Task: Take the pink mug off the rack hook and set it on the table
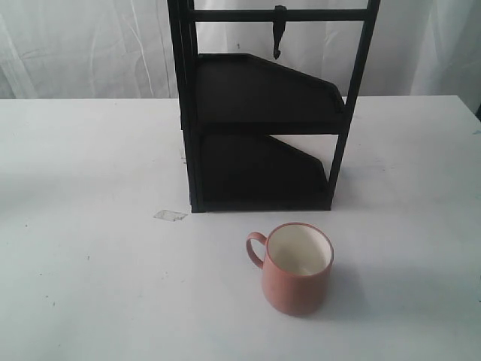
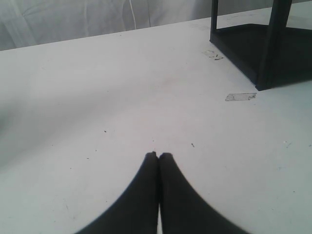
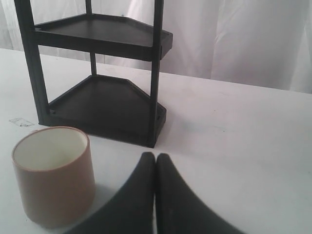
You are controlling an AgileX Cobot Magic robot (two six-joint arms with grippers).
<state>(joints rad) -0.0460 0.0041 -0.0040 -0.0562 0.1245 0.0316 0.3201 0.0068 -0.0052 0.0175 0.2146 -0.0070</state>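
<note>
Both grippers are pinched closed with nothing between the tips: left gripper (image 2: 158,156) over bare table (image 2: 97,97), right gripper (image 3: 155,158) just beside the pink mug (image 1: 297,269). Mug stands upright on the table, near side of the black rack (image 1: 186,113), axis vertical, loop handle pointing left. Rack hook (image 1: 279,30) hangs bare. I judge the right arm nearer. Smooth glazed ceramic, cream inside; looks placed to me.

Exterior looks down at the rack (image 1: 255,90) front-on; both wrist views skim the table (image 2: 97,97), catching its base
</note>
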